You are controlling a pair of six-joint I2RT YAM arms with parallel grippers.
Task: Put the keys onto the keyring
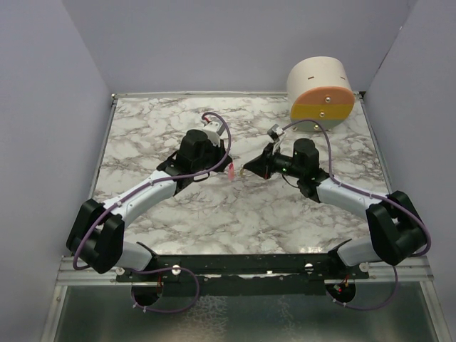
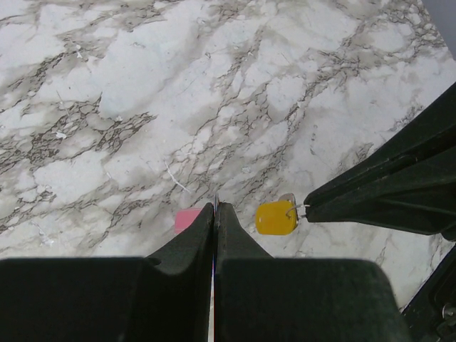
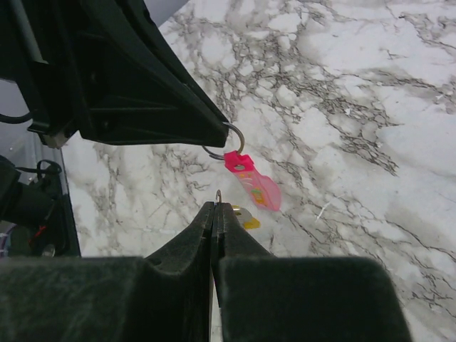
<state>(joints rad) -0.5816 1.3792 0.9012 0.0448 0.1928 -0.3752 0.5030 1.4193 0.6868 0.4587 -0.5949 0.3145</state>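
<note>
Holding both parts over the marble table (image 1: pixel 214 214), tips almost nose to nose.

L gripper (image 2: pixel 215 209): fingers pressed together, pinching the keyring (image 3: pixel 241 136) by its edge. Most of the ring sticks out past the tips. Pink key (image 3: pixel 254 184) hangs off it and looks threaded on.

R gripper (image 3: pixel 214 211): fingers together too, clamped on the yellow key (image 2: pixel 276 218) by its thin wire loop (image 3: pixel 218 195). Key head dangles just under the tips.

Relation that matters: yellow key sits just beside the keyring, on the R-arm side and a bit lower, not touching it afaict. In the R wrist view the keyring is ahead of the R tips and slightly above. Pink key's long axis runs down and away from the keyring, slanting off to the right of the R tips, so it leaves the straight line in clear. Wire loop stands roughly upright above the R tips.

My read: pink is done, yellow is what's left. R arm should make the move since it has the key and is near. L only has to keep the keyring steady. Next step prob needs the loop brought up to the keyring's free arc, clear of the pink key.

Can't tell where the keyring's split end is, too small in every view.

Risks: loop snags the pink key, or the keyring twists in the L pinch since the grip is edge-only.
</note>
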